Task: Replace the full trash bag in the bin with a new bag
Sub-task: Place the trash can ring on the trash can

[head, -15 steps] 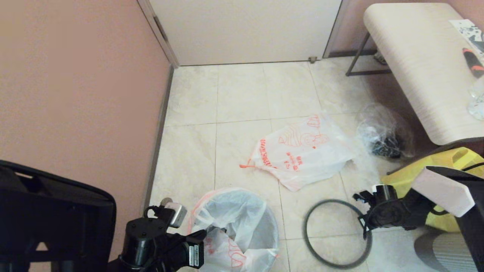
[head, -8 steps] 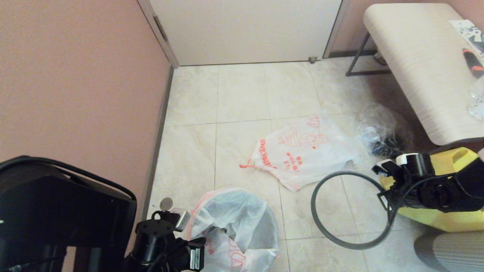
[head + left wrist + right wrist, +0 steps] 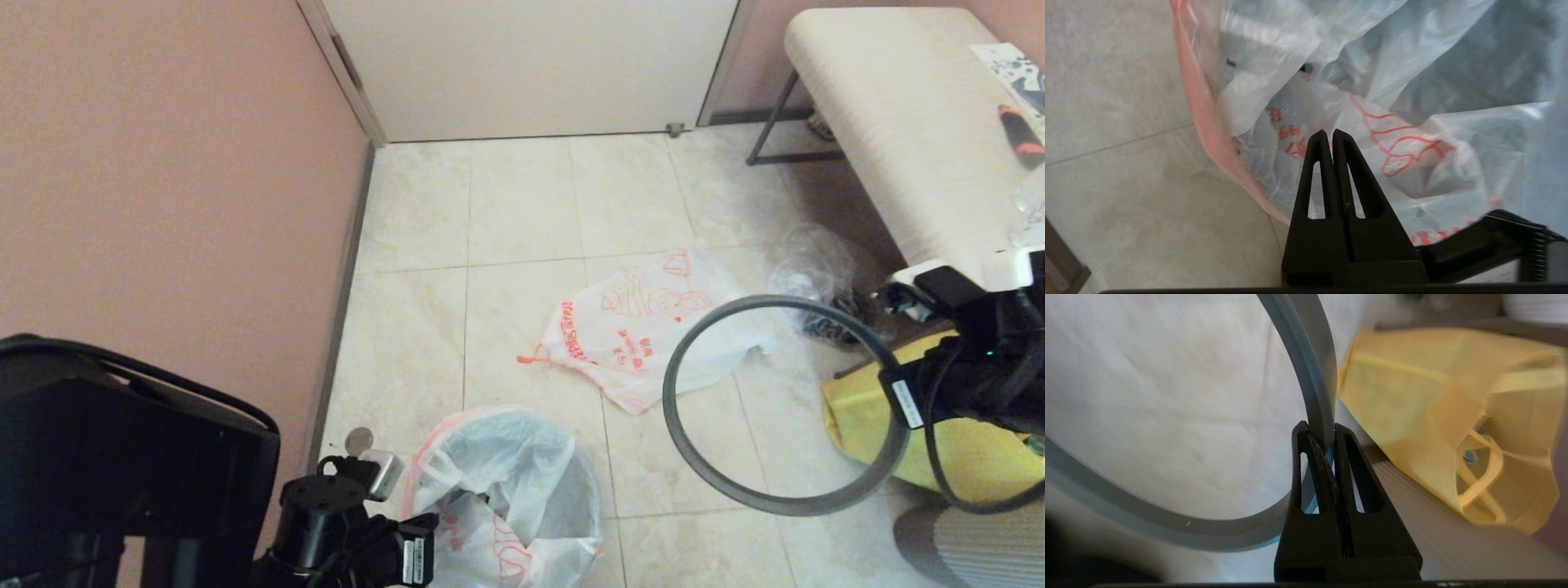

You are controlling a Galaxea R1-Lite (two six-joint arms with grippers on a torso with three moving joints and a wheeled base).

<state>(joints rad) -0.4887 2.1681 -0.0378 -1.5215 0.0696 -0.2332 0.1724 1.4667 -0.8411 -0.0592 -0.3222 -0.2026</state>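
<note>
I had the right gripper (image 3: 1322, 446) clamped on the bin's dark grey rim hoop (image 3: 694, 457), carrying it in the air at the right of the head frame, above the floor and partly over the yellow tote bag (image 3: 947, 453). In the right wrist view the two fingers pinched the hoop's band between them. The left gripper (image 3: 1332, 136) sat at the bottom left of the head frame, its fingers pressed together with nothing visibly caught, the tips right against the bag in the bin (image 3: 584, 490). That bag (image 3: 498, 465) lined the bin at bottom centre; whether it was the full one I could not tell, since no bottles showed through. The other printed bag (image 3: 645, 331) lay flat on the tiles mid-frame, just beyond the hoop.

I judged this the stage where the hoop was off and needed putting back on the bin. Next I would want it lowered onto the bin's rim, over the lining bag.
</note>
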